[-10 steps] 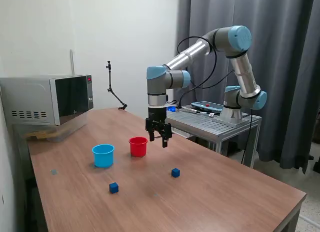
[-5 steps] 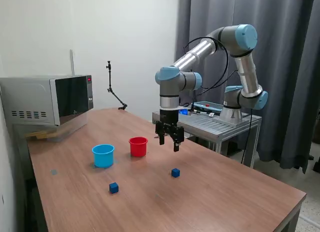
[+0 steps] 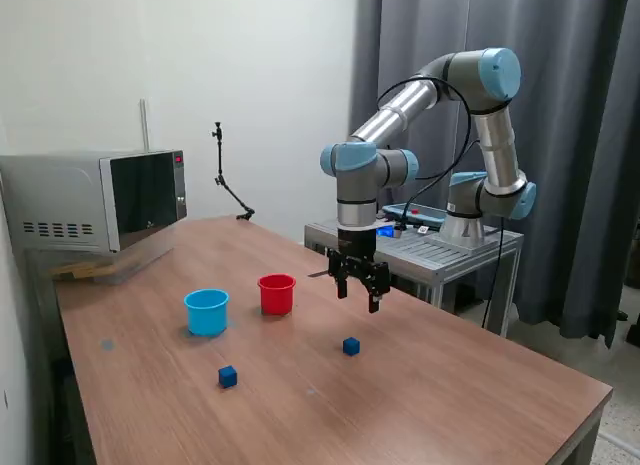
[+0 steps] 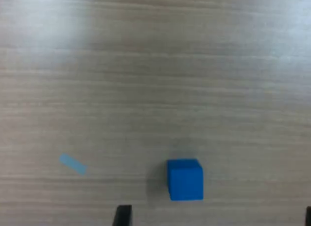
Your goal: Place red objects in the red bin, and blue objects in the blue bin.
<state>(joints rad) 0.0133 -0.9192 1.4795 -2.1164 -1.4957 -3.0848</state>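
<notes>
Above the table point(image 3: 450, 385) | gripper point(image 3: 360, 285) empty, jaws apart | blue cube point(image 3: 351, 346) below it, not touching

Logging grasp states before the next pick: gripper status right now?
Gripper: open, holding nothing, hanging above the table over a blue cube.

No text, label, brand, number or sign can be read on anything shown in either view.
</notes>
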